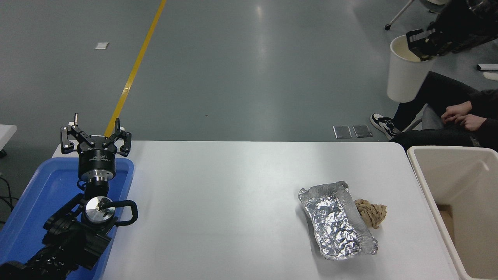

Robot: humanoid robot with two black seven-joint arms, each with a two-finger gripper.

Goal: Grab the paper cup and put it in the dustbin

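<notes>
My right gripper (421, 42) is shut on the rim of the white paper cup (404, 74) and holds it upright high in the air at the upper right, beyond the table's far edge. The cream inside of the cup shows at the rim. The beige dustbin (424, 182) stands at the table's right edge, below and nearer than the cup. My left gripper (96, 138) is open and parked over the blue tray (35, 194) at the lower left.
A crumpled silver foil tray (336, 221) and a brown paper wad (371, 212) lie on the white table (218, 202) right of centre. A seated person's hands (463, 116) and legs are at the far right, just behind the bin.
</notes>
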